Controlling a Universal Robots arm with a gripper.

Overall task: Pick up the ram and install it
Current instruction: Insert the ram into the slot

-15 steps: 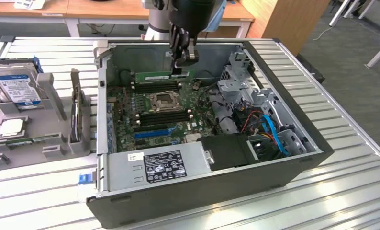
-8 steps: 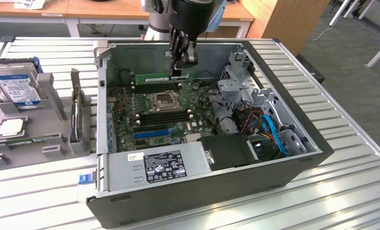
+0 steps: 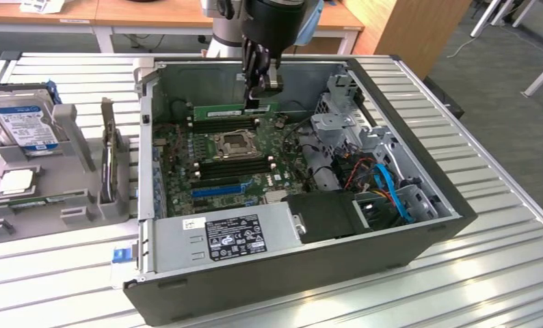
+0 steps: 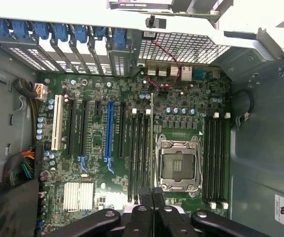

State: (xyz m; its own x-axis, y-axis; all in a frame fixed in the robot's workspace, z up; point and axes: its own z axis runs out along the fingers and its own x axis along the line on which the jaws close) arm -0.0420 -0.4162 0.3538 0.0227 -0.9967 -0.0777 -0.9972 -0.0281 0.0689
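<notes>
Pinching: gripper [image 3: 253, 102] squeezed shut on the ram [image 3: 219, 109] | place: ram held level, up over the green board [image 3: 276, 179] | inside the big open computer box [image 3: 345, 273]

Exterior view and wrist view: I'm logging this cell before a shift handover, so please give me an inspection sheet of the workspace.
Surface: slatted metal table carrying the open computer case.
Job's things: ram held over the motherboard, near the processor socket; whether it touches a slot cannot be told.
Clutter: hard drive and processor chip on grey holders at the exterior view's left.
Grippers: gripper, fingers shut on the ram.
Cables: blue cable and orange cable inside the case.
Surroundings: wooden desks, grey floor.
</notes>
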